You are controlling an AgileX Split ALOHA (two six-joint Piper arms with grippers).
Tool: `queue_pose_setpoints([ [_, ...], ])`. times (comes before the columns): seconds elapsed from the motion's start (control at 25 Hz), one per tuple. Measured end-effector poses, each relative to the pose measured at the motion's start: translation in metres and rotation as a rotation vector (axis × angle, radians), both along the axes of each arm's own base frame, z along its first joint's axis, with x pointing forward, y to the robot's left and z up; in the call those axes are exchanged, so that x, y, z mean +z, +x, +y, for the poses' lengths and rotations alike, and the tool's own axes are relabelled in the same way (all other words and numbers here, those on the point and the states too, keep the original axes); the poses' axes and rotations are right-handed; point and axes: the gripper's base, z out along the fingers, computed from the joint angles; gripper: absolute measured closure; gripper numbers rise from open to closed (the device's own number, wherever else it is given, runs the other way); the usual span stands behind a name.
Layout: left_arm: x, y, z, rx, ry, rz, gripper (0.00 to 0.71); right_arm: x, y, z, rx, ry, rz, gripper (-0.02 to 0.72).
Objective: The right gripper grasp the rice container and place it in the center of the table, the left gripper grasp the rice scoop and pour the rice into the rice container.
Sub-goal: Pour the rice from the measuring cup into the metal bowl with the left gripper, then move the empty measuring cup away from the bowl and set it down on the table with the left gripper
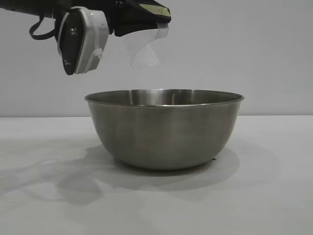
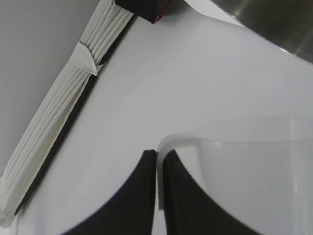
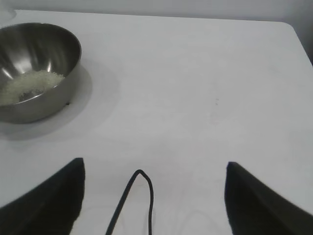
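Rice container (image 1: 164, 132) brushed steel, dull sheen; rice scoop (image 1: 145, 46) clear plastic, prob smooth; table (image 3: 195, 73) matt white

We see a plain white matte counter (image 1: 274, 196) carrying one large round stainless-steel mixing bowl (image 1: 164, 129), upright, its base resting on the surface and throwing a soft shadow around it.
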Motion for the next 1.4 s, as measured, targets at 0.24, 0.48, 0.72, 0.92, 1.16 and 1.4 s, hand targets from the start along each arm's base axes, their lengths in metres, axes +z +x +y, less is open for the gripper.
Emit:
queue_pose_setpoints([
  [0.24,0.008,0.004,0.002,0.046,-0.212,0.23,0.71,0.0,0.0,0.0,0.0,0.0,0.0,0.172],
  [0.48,0.013,0.012,0.007,0.13,-0.488,0.593,0.71,0.0,0.0,0.0,0.001,0.001,0.0,0.172],
  [0.72,0.017,0.021,0.015,0.192,-0.83,0.971,0.71,0.0,0.0,0.0,0.001,0.001,0.0,0.172],
  [0.92,0.02,0.028,0.022,0.207,-1.121,1.24,0.71,0.0,0.0,0.0,0.001,0.001,0.0,0.172],
  [1.16,0.021,0.036,0.034,0.197,-1.493,1.476,0.71,0.0,0.0,0.0,0.001,0.001,0.0,0.172],
  [1.4,0.004,0.033,0.057,0.313,-1.778,1.503,0.71,0.0,0.0,0.0,0.001,0.001,0.0,0.172],
])
